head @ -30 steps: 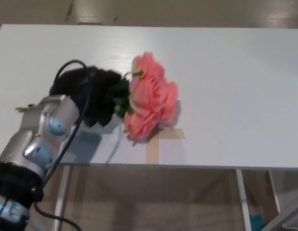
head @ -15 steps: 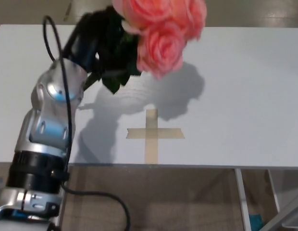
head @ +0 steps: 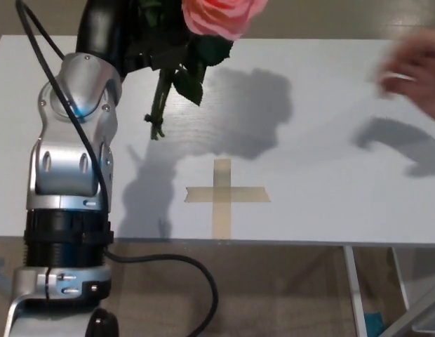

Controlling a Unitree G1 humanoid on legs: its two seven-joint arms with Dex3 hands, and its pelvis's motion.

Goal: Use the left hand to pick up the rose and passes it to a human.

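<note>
Higher than half a second ago, the rose (head: 217, 15) now has its pink bloom cut off by the top edge of the head view, where before more of the cluster of petals showed above the tape cross (head: 223, 194). Its green stem hangs down and slightly left, its cut end in the air above the white table (head: 330, 140), up and to the left of the tape cross, with dark leaves spread just below the bloom. The left hand (head: 112, 31) has risen with it: the black hand sits at the top left, far up and to the left of the cross, closed around the upper stem among the leaves, though the individual fingers are largely hidden by foliage and by the frame edge. Below it the silver forearm stands nearly upright, a black cable looping from the wrist down past the table's near edge. A person's hand (head: 414, 74) has come in from the right edge, blurred, well to the right of the cross and apart from the rose. Shadows of the rose and of the person's hand lie on the table above and to the right of the cross. No part of the right hand shows.
</note>
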